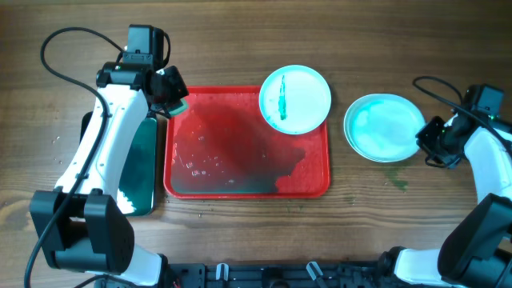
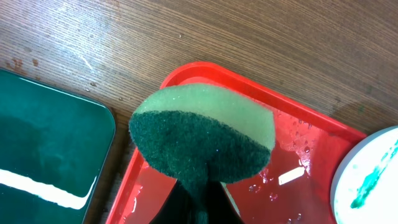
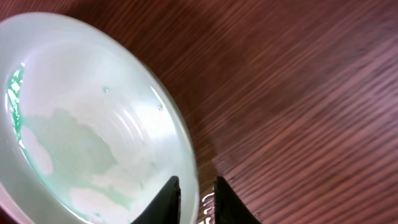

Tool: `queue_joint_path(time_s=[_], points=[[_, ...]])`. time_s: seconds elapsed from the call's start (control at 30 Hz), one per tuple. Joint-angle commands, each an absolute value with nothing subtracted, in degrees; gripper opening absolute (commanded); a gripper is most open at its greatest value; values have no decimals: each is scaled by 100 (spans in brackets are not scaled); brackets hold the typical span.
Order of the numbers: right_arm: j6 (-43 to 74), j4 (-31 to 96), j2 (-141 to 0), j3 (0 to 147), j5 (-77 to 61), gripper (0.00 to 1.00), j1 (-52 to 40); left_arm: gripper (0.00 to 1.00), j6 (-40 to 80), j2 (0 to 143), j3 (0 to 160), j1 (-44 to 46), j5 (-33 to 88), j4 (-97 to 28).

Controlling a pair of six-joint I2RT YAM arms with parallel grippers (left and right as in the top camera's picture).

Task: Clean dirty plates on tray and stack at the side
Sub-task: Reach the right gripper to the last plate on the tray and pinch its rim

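The red tray (image 1: 240, 164) lies mid-table, wet and smeared dark. A white plate (image 1: 294, 98) with a teal streak rests on its far right corner, partly over the rim. A pale mint plate (image 1: 384, 126) sits on the table right of the tray. My right gripper (image 1: 424, 140) is at that plate's right edge. In the right wrist view its jaws (image 3: 196, 193) straddle the mint plate's (image 3: 93, 112) rim, slightly open, with a gap showing. My left gripper (image 1: 172, 94) is shut on a green sponge (image 2: 202, 137) over the tray's (image 2: 298, 186) far left corner.
A black tray (image 1: 142, 168) of green liquid lies just left of the red tray, under my left arm, and shows again as the black tray (image 2: 43, 143) in the left wrist view. The white plate (image 2: 373, 180) shows at that view's right edge. A small green smear (image 1: 398, 182) marks the wood.
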State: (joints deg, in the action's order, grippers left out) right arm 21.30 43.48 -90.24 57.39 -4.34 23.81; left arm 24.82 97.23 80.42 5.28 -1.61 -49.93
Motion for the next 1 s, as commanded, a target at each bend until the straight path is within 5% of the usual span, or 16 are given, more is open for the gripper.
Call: queue_joint_path(time_s=[0.0,0.3,0.5,0.97], points=[[1863,4239,-8914,5699,-803,25,1916,4,2571,9730,8084,497,-200,-4974],[2274,4119,-8927,6611,-864,40,-346,4,2571,9730,8084,497,-198,-4978],[4058,3835,-9751,6611,-628,30,-1295,4,2571,9730,8084,497,-198,-4978],[3406,3538,-10831,6639,-1955,16,-2344,4,2571,9730,8084,497,-200,-4976]])
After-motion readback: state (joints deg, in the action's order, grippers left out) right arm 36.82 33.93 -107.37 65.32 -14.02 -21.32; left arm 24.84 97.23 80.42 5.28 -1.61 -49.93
